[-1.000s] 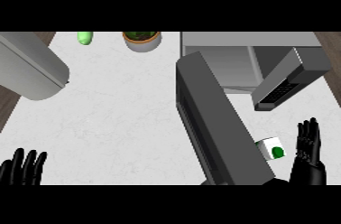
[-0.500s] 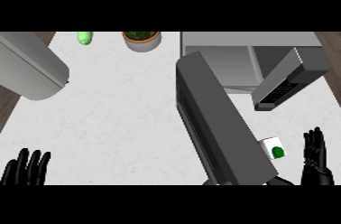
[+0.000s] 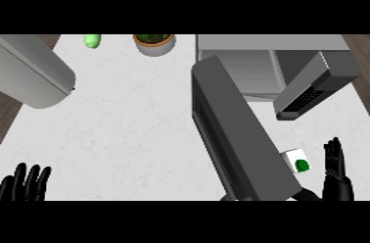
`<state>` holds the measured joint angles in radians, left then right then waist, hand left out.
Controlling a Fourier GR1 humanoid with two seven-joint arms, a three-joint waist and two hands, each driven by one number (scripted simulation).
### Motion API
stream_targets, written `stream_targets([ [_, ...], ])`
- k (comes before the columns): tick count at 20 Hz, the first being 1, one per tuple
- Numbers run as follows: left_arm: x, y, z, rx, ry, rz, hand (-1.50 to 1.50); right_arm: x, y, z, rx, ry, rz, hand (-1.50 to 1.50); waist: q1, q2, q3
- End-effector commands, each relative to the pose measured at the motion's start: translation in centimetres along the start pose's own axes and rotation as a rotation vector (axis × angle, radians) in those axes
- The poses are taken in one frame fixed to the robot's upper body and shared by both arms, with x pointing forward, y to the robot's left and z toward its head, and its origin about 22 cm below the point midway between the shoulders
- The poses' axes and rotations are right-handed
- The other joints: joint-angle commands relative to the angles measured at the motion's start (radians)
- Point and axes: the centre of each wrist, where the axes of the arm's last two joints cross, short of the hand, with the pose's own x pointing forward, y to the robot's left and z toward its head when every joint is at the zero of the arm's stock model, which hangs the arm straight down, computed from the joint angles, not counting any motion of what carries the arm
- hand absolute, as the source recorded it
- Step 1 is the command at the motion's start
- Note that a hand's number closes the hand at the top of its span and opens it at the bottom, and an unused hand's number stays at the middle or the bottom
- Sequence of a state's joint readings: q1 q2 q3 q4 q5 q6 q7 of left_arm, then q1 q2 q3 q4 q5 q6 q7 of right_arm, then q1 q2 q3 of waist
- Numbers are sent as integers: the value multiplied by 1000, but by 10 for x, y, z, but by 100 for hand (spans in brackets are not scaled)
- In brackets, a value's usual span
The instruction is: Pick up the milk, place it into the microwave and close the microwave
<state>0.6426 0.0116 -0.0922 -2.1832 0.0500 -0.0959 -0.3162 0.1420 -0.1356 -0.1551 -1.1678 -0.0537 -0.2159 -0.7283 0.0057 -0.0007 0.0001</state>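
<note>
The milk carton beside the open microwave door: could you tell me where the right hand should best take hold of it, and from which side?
Probably across the milk carton's upright side walls, coming from the right. The open microwave door stands close along its left, blocking that side, while the right hand is already open just to its right, fingers straight. The boxy shape offers flat opposite faces for thumb and fingers.

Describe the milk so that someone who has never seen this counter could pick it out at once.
Find the microwave at the counter's right, its door swung open toward the viewer. The milk sits right of the door's near end, beside the right hand: a small white carton with a green mark.
</note>
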Motion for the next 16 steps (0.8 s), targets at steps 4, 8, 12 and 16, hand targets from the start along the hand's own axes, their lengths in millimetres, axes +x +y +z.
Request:
stream_targets([
  [4, 13, 18, -12, 7, 6, -16, -150, -34, -19, -8, 3, 43, -7, -150, 3, 2, 1],
  [8, 13, 7, -6, 5, -4, -8, -150, -39, 12, -8, 62, 65, -42, -150, 3, 1, 1],
  [12, 12, 7, 6, 3, 5, -3, -150, -50, 5, 4, 72, 69, -87, -150, 2, 0, 0],
  [16, 2, 23, -8, 8, -12, 8, -150, -64, -5, -6, 75, 82, -131, -150, 4, 2, 1],
])
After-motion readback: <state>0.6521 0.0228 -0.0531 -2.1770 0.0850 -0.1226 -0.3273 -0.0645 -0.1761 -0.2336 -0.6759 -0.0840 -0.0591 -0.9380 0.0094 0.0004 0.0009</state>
